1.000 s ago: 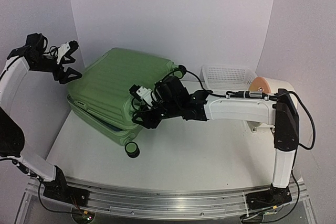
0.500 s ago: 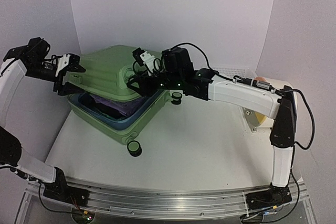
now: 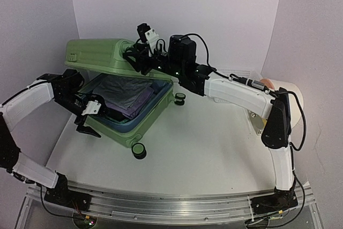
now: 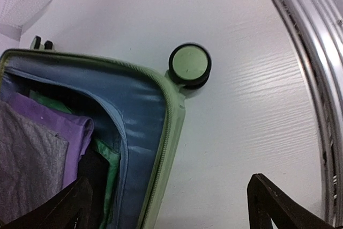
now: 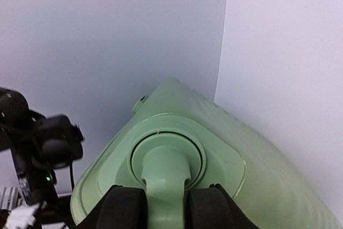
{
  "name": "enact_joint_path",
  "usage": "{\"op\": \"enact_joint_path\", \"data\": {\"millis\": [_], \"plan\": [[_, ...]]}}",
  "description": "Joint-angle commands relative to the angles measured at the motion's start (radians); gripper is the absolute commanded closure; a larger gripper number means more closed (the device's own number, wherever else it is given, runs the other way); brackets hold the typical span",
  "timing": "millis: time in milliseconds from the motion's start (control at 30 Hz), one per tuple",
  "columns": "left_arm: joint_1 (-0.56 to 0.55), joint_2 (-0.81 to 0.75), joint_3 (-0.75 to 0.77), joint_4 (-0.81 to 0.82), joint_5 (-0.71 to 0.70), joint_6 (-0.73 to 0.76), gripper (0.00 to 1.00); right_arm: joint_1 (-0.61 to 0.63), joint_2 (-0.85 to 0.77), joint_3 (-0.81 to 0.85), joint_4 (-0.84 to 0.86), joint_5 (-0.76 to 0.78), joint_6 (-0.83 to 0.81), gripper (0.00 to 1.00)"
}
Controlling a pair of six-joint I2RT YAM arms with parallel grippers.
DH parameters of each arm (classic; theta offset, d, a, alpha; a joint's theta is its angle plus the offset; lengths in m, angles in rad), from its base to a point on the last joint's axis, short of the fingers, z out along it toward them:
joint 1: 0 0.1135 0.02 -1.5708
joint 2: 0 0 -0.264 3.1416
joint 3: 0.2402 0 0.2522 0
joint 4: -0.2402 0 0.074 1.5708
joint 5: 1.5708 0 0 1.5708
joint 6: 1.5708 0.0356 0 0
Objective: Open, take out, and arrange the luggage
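Observation:
The light-green luggage (image 3: pixel 140 130) lies open on the table. Its lid (image 3: pixel 95 53) is lifted at a slant above the base. Folded grey and purple clothes (image 3: pixel 124 94) lie in the blue-lined base. My right gripper (image 3: pixel 132 57) is shut on a green wheel stem at the lid's corner (image 5: pixel 166 175) and holds the lid up. My left gripper (image 3: pixel 88 119) is open and empty, low at the base's front-left rim. In the left wrist view its black fingers (image 4: pixel 278 207) straddle the rim (image 4: pixel 167 132), with a wheel (image 4: pixel 189 66) beyond.
A white mesh basket (image 3: pixel 242 73) sits at the back right, partly behind my right arm, with a cream cylinder (image 3: pixel 288 90) further right. Two luggage wheels (image 3: pixel 138 150) (image 3: pixel 180 98) stick out from the end of the base. White walls close in behind and on both sides.
The lid has gone from shut to lifted high, carried up and back by my right gripper. My left arm has dropped from the back left to the base's front-left rim.

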Motion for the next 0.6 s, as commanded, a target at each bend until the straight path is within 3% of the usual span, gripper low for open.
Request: {"op": "enact_joint_path", "data": {"millis": [0,167,267,367,433,500,567], "plan": [[-0.003,0.150,-0.011,0.224,-0.122,0.020,0.02,-0.138,0.077,0.059,0.302,0.235,-0.018,1.00],[-0.003,0.255,-0.021,0.291,-0.172,0.028,0.04,-0.166,0.130,0.061,0.427,0.204,-0.053,1.00],[-0.005,0.277,-0.060,0.334,-0.200,0.046,0.12,-0.184,0.174,0.092,0.478,0.180,-0.055,1.00],[-0.025,0.312,-0.089,0.373,-0.240,0.025,0.33,-0.202,0.216,0.126,0.529,0.155,-0.045,1.00],[-0.050,0.347,-0.078,0.366,-0.258,-0.030,0.55,-0.211,0.238,0.141,0.552,0.147,-0.039,1.00],[-0.081,0.371,-0.062,0.344,-0.262,-0.094,0.85,-0.218,0.254,0.148,0.576,0.132,-0.038,1.00],[-0.125,0.377,-0.050,0.357,-0.240,-0.193,1.00,-0.224,0.270,0.155,0.596,0.119,-0.036,1.00]]}}
